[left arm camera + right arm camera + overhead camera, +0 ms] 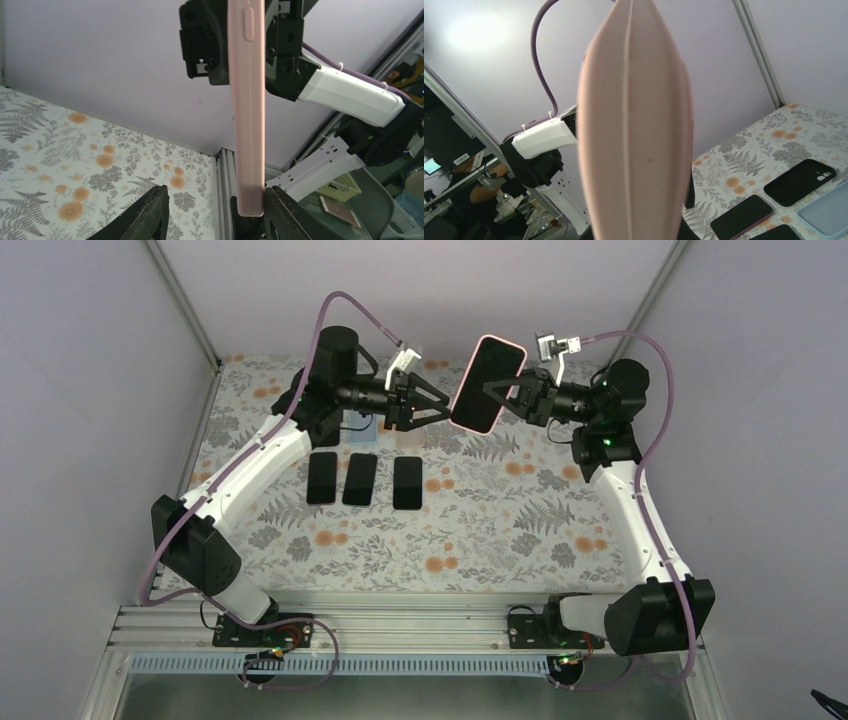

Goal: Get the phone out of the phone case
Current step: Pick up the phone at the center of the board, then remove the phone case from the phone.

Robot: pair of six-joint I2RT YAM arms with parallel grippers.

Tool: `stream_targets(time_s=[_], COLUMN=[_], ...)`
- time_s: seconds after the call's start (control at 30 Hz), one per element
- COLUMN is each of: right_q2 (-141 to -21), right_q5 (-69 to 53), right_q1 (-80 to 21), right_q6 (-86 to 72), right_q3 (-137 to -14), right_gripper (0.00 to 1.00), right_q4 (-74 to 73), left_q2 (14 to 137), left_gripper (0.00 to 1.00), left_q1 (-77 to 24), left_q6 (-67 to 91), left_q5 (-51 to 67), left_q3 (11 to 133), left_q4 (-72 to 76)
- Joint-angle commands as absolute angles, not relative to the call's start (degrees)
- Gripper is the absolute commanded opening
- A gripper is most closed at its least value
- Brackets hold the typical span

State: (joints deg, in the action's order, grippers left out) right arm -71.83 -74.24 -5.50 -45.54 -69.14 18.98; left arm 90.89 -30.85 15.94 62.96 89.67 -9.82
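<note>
phone [487, 385] sits inside its pink phone case [248, 115], held up in the air betw the two arms, well above the desk [480, 530], tilted w/ the dark screen toward the top cam

right jaws: almost fully closed, pinching the phone case front & back at the middle of one long side. left jaws: roughly half open, straddling the opposite side of the case. One side is just beside the case edge, can't tell if touching; the other side shows a plain gap

Edges/room: lilac walls [90, 390] on 3 sides, metal posts [185, 300] at the back corners, ribbed alu rail [400, 625] along the near edge. Three dark phones [360, 478] lie flat in a row under the left arm [270, 445], slightly apart; a pale blue case [824, 210] lies just beside them. A wide stretch of desk cover runs betw that row & the rail

Textures: case is matte, soft-looking, rounded corners, raised oval side button [248, 25], faint seam along its edge. Desk cover is printed w/ grey ferns & orange blooms. Phones on it are glossy black slabs
</note>
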Motion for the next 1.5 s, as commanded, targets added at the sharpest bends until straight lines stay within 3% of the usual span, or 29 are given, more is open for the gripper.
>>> stream_targets(time_s=[0.0,0.3,1.47], right_q2=[-69.96,-69.88,-69.76], right_q5=[-75.15,-75.94,-75.57], right_q1=[-5.1,-5.11,-5.1], right_q6=[-47.0,-49.29,-54.12], right_q3=[-68.92,-69.17,-67.76], right_gripper=[0.04,0.04,0.04], right_q4=[23.97,25.96,29.57], left_q2=[90.5,90.82,89.33], left_gripper=[0.46,0.35,0.33], left_q1=[-32.73,-32.72,-29.8], left_q6=[10.47,10.12,15.98], left_q5=[62.98,60.49,61.08], left_q3=[91.01,91.05,87.18], left_q4=[-12.75,-13.25,-7.7])
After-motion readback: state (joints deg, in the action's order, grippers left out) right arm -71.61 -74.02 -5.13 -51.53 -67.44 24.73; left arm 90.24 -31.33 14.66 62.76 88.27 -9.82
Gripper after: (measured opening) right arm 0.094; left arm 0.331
